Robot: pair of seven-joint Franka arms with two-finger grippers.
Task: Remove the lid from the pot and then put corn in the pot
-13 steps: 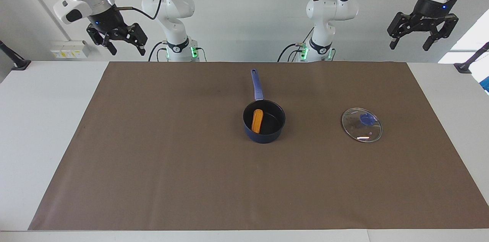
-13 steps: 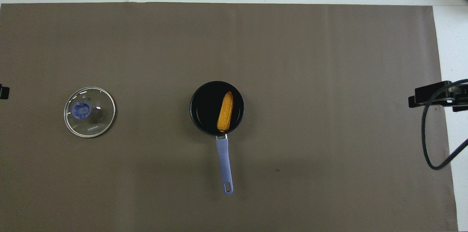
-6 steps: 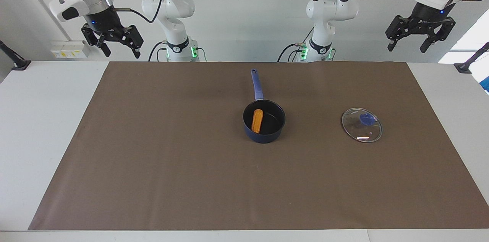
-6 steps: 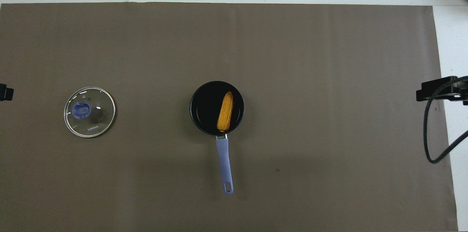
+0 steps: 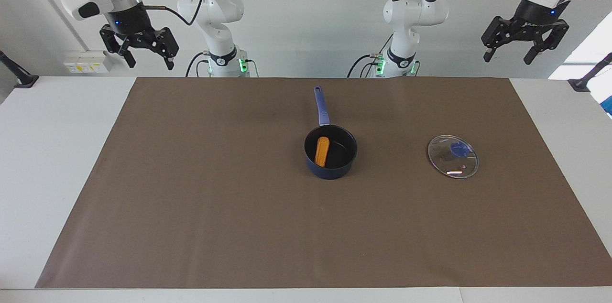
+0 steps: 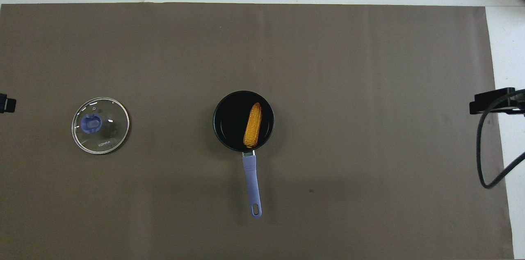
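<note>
Yellow bumpy corn cob lies safe in the dark blue pot, its clear glass lid off beside it toward the left arm's end, so little can go wrong unless the left gripper or right gripper, both up high, spread wide and empty, came down and bumped them.

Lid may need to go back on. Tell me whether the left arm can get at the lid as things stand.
Probably yes. The lid lies flat on the mat toward the left arm's end, apart from the pot, with nothing on or beside it. The left gripper hangs open and empty, high above that end.
</note>
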